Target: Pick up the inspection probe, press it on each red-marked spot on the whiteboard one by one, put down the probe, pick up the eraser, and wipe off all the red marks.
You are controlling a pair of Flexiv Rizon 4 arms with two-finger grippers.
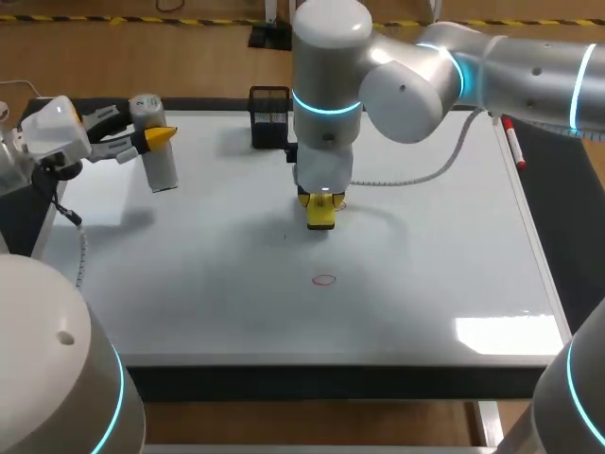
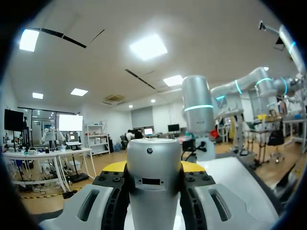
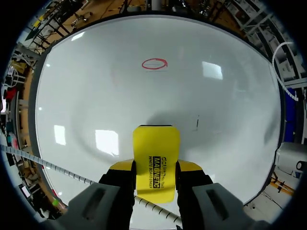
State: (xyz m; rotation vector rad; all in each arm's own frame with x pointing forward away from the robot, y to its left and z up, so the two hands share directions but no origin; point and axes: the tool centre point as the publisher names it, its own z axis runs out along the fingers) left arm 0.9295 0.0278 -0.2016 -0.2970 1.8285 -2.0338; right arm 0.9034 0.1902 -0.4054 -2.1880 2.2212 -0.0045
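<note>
Left side: left end effector [image 1: 153,139] is clamped on the inspection probe [image 1: 163,163], both fingers against the silver barrel, probe upright over the far-left corner of the whiteboard [image 1: 425,284]. Its base is held clear of the board. It is well apart from the wipe zone, so no conflict there.

Far middle: black holder [image 1: 269,118] at the board's far edge, just left of the right arm.

Centre: right end effector [image 1: 321,203] points down at the board, fingers closed on the yellow eraser [image 1: 321,216] from both sides, grip square. Contact with the board is not confirmable from these views (the shadow sits tight under it, so it's close).

Just near of that: one red ring [image 1: 324,279], in line with the eraser and apart from it. It's not the only red mark I can see: another shows right beside the eraser, at the fingers.

My read is the step in hand is the wipe. To do it well:
- seat the eraser face flat, no tilt, before moving
- stroke straight toward the near edge, through the ring and past it
- hold steady light pressure; a second pass back if any red shows
- mind the coiled cable [image 1: 416,178] trailing right of the wrist, keep it off the board

Right edge: red marker [image 1: 513,147] lies beside the board, out of the way.
</note>
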